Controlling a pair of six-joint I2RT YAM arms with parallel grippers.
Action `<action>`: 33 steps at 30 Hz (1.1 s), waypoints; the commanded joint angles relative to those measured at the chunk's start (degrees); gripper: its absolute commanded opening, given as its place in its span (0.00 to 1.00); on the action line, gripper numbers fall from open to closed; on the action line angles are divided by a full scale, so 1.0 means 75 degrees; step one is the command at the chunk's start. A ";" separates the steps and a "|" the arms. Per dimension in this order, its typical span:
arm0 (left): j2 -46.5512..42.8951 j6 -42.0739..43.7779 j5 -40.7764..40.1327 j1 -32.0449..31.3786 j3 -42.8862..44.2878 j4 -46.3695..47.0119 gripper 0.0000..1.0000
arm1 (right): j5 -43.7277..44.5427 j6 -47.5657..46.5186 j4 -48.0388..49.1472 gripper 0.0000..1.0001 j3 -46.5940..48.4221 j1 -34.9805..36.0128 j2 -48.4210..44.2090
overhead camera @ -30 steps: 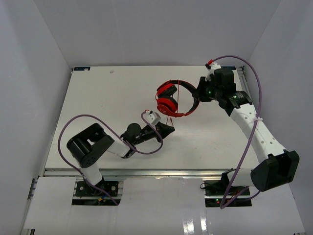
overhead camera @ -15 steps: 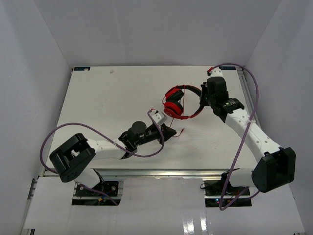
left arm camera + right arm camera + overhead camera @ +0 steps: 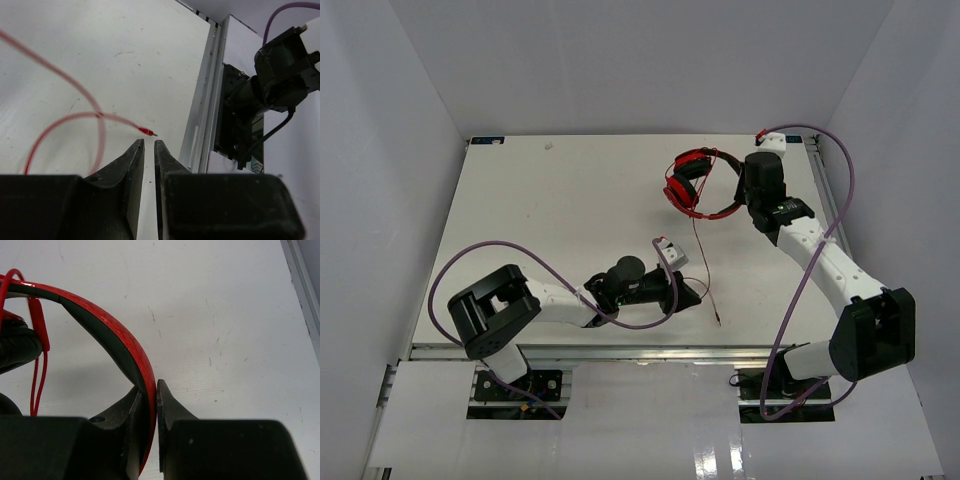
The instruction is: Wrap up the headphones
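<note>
My right gripper (image 3: 740,193) is shut on the headband (image 3: 125,340) of the red headphones (image 3: 692,180), holding them over the back right of the table. In the right wrist view the black-and-red band sits pinched between the jaws of the right gripper (image 3: 149,385). The thin red cord (image 3: 699,245) trails from the earcups toward the front edge and ends in a plug (image 3: 718,321) on the table. The left gripper (image 3: 697,297) lies low just left of that plug. In the left wrist view the left gripper (image 3: 149,142) stands slightly open and empty, with the plug (image 3: 146,132) just beyond its tips and the cord (image 3: 60,75) looping to the left.
The table's front metal rail (image 3: 205,115) runs just right of the plug, with the right arm's base (image 3: 272,85) beyond it. Purple robot cables (image 3: 820,250) loop beside both arms. White walls (image 3: 400,120) enclose the table on three sides.
The right gripper has carried the headphones back and to the right. The left arm has swung right and toward the front edge, and its jaws have parted, letting the cord's end go.
</note>
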 commanded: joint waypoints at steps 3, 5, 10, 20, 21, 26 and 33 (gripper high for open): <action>-0.0191 -0.0232 0.0366 -0.0337 0.0258 0.0337 0.19 | 0.0403 0.0131 0.1325 0.08 -0.0168 -0.0027 -0.0104; -0.0248 -0.0232 0.0332 -0.0371 0.0235 0.0371 0.16 | 0.0437 0.0063 0.1325 0.08 -0.0270 -0.0027 -0.0115; -0.0345 0.0005 0.0094 -0.0395 0.0073 0.0326 0.11 | 0.0251 -0.0153 0.1693 0.08 -0.0535 -0.0015 -0.0291; 0.0501 0.1655 -0.1316 -0.0433 -0.0299 0.1719 0.75 | -0.0310 -0.0148 0.1408 0.08 -0.0284 -0.0027 -0.0677; 0.0868 0.1865 -0.1371 -0.0451 -0.0053 0.1720 0.75 | -0.0384 -0.0050 0.1237 0.08 -0.0198 -0.0027 -0.0665; 0.2201 0.3098 -0.2071 -0.0594 0.1315 0.1578 0.76 | -0.0736 0.0179 0.0801 0.08 -0.0021 -0.0020 -0.0680; 0.3141 0.4144 -0.3771 -0.0602 0.2397 0.1187 0.78 | -0.0956 0.0202 0.0661 0.08 -0.0126 -0.0027 -0.0873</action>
